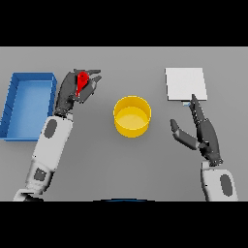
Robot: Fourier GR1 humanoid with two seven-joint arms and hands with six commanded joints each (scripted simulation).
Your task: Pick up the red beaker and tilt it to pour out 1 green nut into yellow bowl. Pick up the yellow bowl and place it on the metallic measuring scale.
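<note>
Head view: a grey table (121, 164) is seen from above, filling the frame between the top and bottom bands. In the upper left of the frame, the left hand (72, 89) is shown with its dark fingers curled round a red beaker (81, 83); only a narrow red part of the beaker is visible between the fingers, and its tilt cannot be told. Just to the left of that hand, a blue tray (14, 104) with raised walls is placed along the left edge of the frame. At the centre, a round yellow bowl (132, 116) is set upright on the table, apart from both hands. In the upper right, a flat pale square scale (186, 83) is laid on the table. Below it, at the right of the frame, the right hand (203, 135) is held spread, fingers straight and thumb out towards the bowl, with one fingertip reaching the scale's lower edge. No green nut can be made out.
</note>
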